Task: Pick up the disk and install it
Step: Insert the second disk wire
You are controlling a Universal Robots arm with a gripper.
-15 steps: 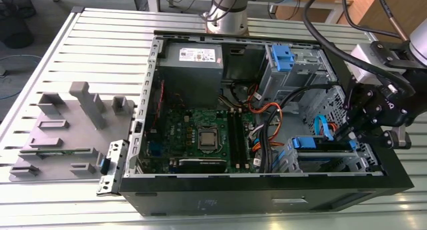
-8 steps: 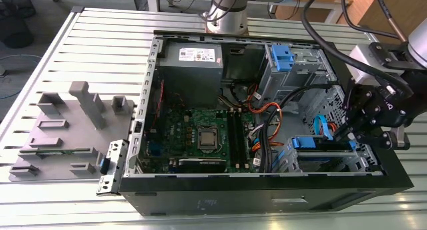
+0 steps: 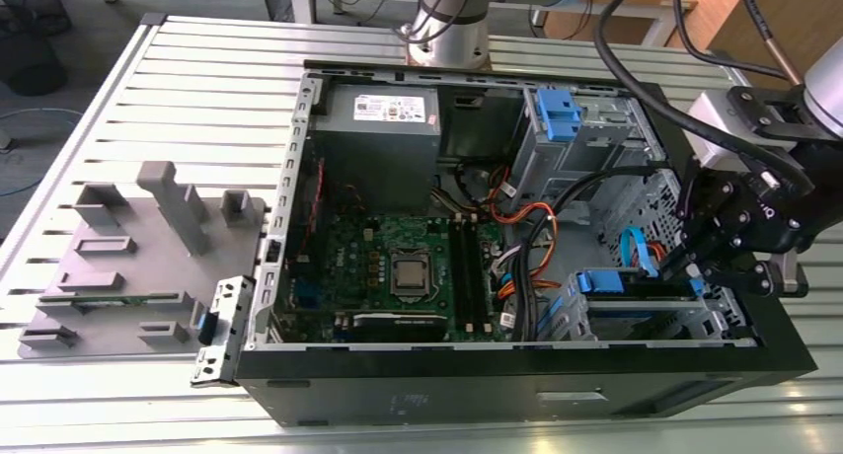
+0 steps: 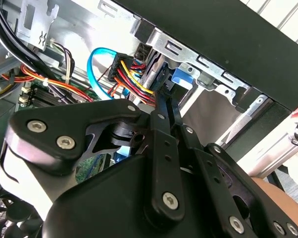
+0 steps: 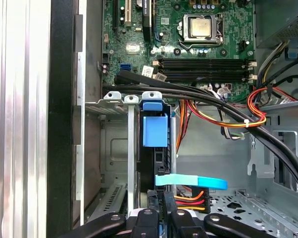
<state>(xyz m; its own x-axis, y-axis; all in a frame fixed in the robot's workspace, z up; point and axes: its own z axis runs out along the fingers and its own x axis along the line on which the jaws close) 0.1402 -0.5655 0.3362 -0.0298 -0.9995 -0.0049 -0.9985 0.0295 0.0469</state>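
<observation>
We see the disk (image 5: 154, 148) standing on edge in its bay (image 5: 107, 144) at the case (image 3: 527, 395) corner, blue bracket tab toward the motherboard (image 5: 198, 54), so it appears slotted in, though we cannot tell whether it is fully seated. The gripper (image 5: 161, 215) sits at the disk's cable end, its fingers (image 5: 150, 218) pressed close on the thin edge, apparently pinching it to guide it along the rails. In the exterior view the arm reaches over the case's right wall, with the gripper (image 3: 731, 266) angled in toward the bay.
</observation>
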